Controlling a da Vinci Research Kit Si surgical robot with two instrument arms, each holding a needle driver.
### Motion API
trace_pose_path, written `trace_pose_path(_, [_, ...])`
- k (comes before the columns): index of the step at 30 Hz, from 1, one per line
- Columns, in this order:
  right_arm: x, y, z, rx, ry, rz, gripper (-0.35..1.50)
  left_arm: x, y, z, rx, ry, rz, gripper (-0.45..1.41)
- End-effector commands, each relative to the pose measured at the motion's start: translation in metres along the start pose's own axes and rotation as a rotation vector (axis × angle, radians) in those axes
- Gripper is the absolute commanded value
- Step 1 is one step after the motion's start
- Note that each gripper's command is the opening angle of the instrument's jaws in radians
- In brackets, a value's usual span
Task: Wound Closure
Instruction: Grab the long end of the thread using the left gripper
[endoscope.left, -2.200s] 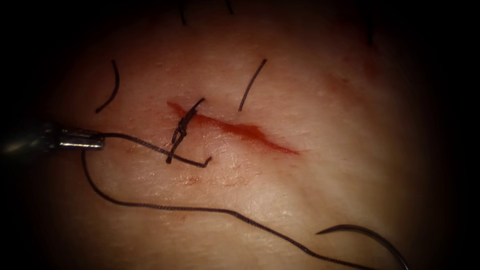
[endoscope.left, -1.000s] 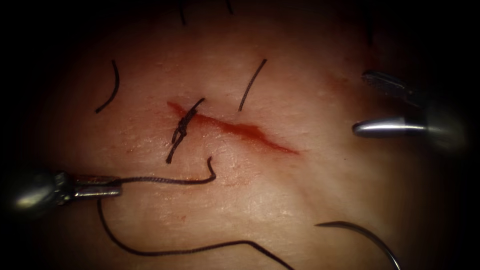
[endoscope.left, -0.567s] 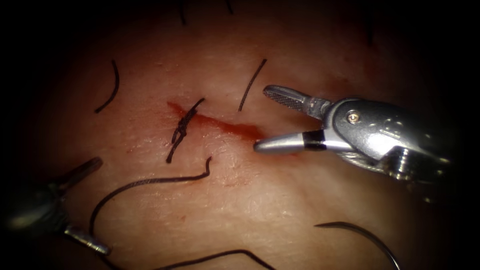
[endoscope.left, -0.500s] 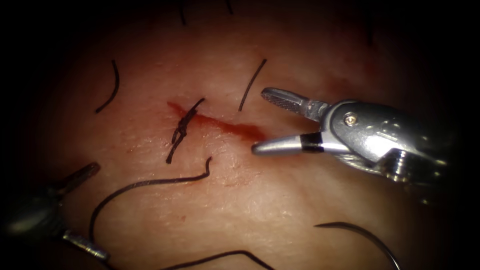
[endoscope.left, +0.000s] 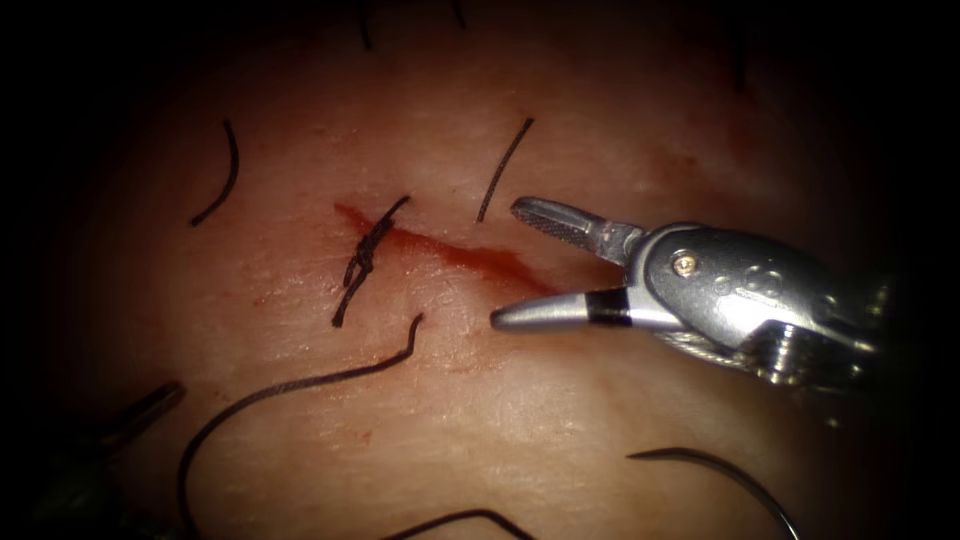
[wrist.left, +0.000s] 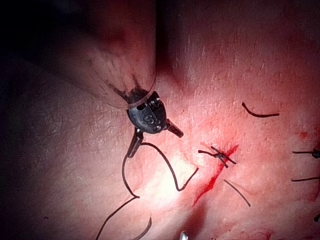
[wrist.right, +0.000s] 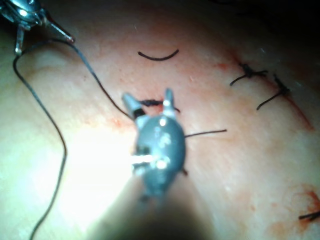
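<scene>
Plainly, nothing was held: fingers (endoscope.left: 560, 222) were spread on the right tool (endoscope.left: 505, 263) and the left tool (wrist.left: 156, 144). The needle (endoscope.left: 720, 462) was seen loose on the tissue (endoscope.left: 560, 400), right of the cut (endoscope.left: 470, 258); the stitch (endoscope.left: 365, 255) was best left unbumped.

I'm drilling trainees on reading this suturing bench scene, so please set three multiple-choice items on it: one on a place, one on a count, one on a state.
1. Where does the needle lie?
A. loose on the tissue, below the right tool
B. held in the right tool's jaws
C. driven into the cut

2. How many knotted stitches cross the cut in the endoscope view?
A. none
B. one
C. three

3. How do the right tool's jaws stand?
A. shut on the thread
B. shut on the tissue
C. open, holding nothing

Answers:
1 A, the curved needle rests free on the surface, no jaw on it.
2 B, a single knot sits across the cut near its left end.
3 C, the two jaws are spread apart over the cut with nothing between them.
</scene>
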Motion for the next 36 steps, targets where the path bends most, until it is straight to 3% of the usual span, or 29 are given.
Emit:
trace_pose_path(1, [-0.0003, -0.0002, 0.001, 0.003, -0.001, -0.007, 1.26, -0.0011, 0.0005, 0.0004, -0.019, 0.006, -0.012, 1.16])
trace_pose_path(10, [-0.001, -0.0008, 0.0019, 0.006, -0.019, -0.033, 1.26, -0.0006, 0.0009, -0.0007, -0.165, 0.203, -0.129, 1.0])
trace_pose_path(15, [-0.0012, -0.0011, 0.0023, 0.009, -0.029, -0.042, 1.26, -0.0007, 0.0006, -0.0005, -0.212, 0.255, -0.164, 0.9])
trace_pose_path(19, [-0.0012, -0.0011, 0.0024, 0.009, -0.028, -0.049, 1.26, -0.0006, 0.0005, -0.0005, -0.257, 0.285, -0.179, 0.61])
trace_pose_path(26, [-0.0014, -0.0014, 0.0027, 0.009, -0.033, -0.057, 1.26, -0.0007, 0.0005, 0.0, -0.33, 0.32, -0.241, 0.36])
trace_pose_path(28, [-0.0014, -0.0014, 0.0029, 0.009, -0.036, -0.057, 1.26, -0.0009, 0.0005, 0.0002, -0.337, 0.318, -0.239, 0.04])
trace_pose_path(29, [-0.0013, -0.0015, 0.0031, 0.009, -0.039, -0.057, 1.26, -0.001, 0.0005, 0.0003, -0.343, 0.317, -0.238, -0.31])
trace_pose_path(30, [-0.0013, -0.0015, 0.0032, 0.008, -0.039, -0.057, 1.26, -0.0011, 0.0005, 0.0003, -0.351, 0.315, -0.242, -0.45])
trace_pose_path(36, [-0.0012, -0.0013, 0.0046, -0.001, -0.049, -0.073, 1.25, -0.0013, 0.0006, 0.0004, -0.378, 0.306, -0.246, -0.45])
